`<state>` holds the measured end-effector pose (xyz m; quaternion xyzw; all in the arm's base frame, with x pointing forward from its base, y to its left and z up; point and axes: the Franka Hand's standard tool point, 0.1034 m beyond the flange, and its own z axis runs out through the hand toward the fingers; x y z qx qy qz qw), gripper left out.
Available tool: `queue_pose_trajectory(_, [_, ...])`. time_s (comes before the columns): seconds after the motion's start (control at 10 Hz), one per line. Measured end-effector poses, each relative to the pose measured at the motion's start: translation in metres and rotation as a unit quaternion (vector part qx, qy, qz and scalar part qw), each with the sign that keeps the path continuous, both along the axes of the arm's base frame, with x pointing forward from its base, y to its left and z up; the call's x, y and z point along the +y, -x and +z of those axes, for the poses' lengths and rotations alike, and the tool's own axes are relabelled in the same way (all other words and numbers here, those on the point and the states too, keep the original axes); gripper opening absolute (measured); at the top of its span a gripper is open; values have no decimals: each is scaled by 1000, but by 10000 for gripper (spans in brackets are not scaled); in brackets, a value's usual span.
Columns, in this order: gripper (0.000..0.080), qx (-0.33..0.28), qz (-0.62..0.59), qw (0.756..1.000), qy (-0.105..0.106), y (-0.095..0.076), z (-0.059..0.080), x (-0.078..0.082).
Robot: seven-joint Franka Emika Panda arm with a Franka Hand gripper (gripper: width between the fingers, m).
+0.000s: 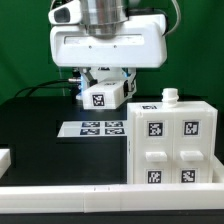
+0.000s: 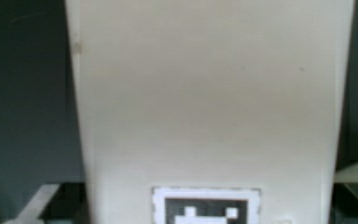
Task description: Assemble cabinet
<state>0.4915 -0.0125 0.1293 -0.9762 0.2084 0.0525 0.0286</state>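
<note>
My gripper [image 1: 101, 84] is shut on a white cabinet panel [image 1: 104, 95] with a black-and-white tag on its face, and holds it above the black table near the back. In the wrist view the panel [image 2: 202, 90] fills most of the picture, with its tag [image 2: 208, 207] between the jaws of my gripper [image 2: 201, 205]. Only dark slivers of the fingers show at either side. The cabinet body [image 1: 171, 140], a white box with two doors and four tags on its front, stands at the exterior view's right. A small white knob [image 1: 171, 96] sticks up from its top.
The marker board [image 1: 99, 128] lies flat on the table below the held panel. A long white rail [image 1: 90, 197] runs along the front edge. Another white piece [image 1: 5, 158] shows at the exterior view's far left. Cables hang behind the arm.
</note>
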Motion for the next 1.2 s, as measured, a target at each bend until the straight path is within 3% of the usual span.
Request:
queue_pose_trajectory(0.4, [558,4,1,1000,0,2,-1,1])
queue_pose_trajectory(0.9, [558,0,-15,1000,-5,-35,45,47])
queue_pose_trajectory(1.1, [558,7,-2,1000,-5,-58,56,69])
queue_pose_trajectory(1.2, [558,4,-2,1000,-5,-59,54,67])
